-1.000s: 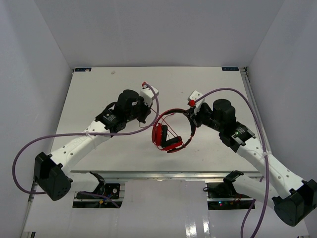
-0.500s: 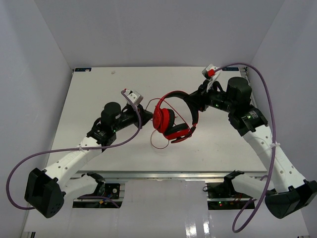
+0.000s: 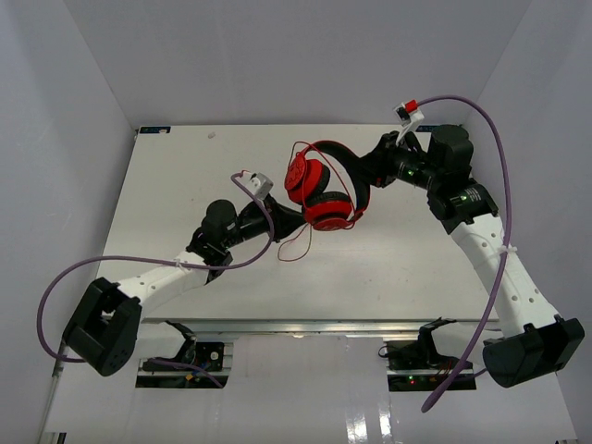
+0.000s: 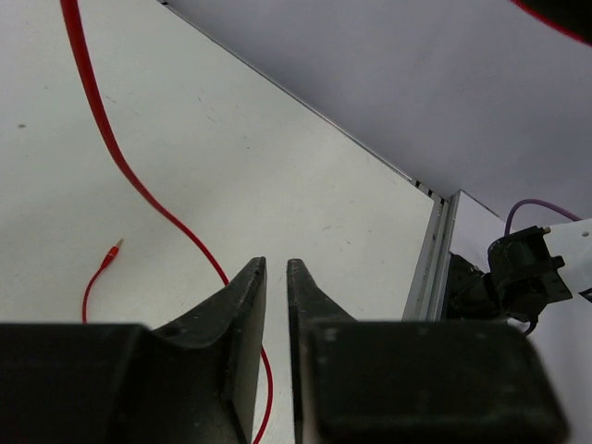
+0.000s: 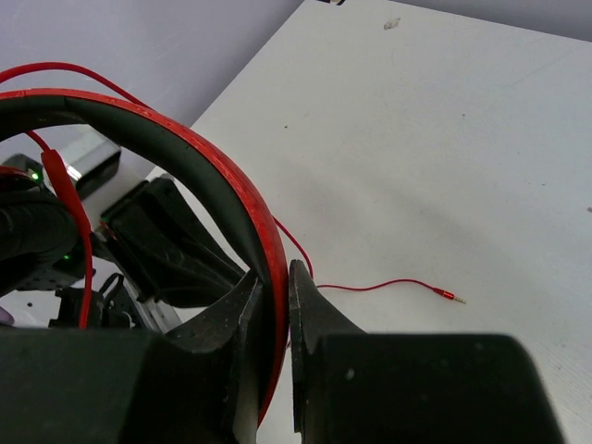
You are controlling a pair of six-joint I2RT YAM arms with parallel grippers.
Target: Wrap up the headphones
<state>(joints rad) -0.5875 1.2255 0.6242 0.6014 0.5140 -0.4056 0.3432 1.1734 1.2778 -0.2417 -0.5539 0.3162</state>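
The red headphones (image 3: pixel 319 192) hang in the air over the middle of the table, with my right gripper (image 3: pixel 372 174) shut on their black-and-red headband (image 5: pixel 231 185). In the right wrist view the band runs between the jaws of the right gripper (image 5: pixel 277 273). The thin red cable (image 3: pixel 294 250) droops from the cups to the table, and its plug (image 5: pixel 446 296) lies flat there. My left gripper (image 3: pixel 292 220) sits low, just left of the cups. In the left wrist view the left gripper (image 4: pixel 276 268) is open by a narrow gap with nothing in it. The cable (image 4: pixel 139 185) passes behind its left finger.
White walls close in the table (image 3: pixel 185 166) on three sides. A metal rail (image 4: pixel 433 259) runs along the table's right edge. Thick purple cables (image 3: pixel 481 120) loop off both arms. The left arm's wrist (image 5: pixel 166 240) shows dark behind the headband in the right wrist view.
My right gripper has carried the headphones up and toward the back of the table. The left arm has turned toward them. Its jaws have parted a little.
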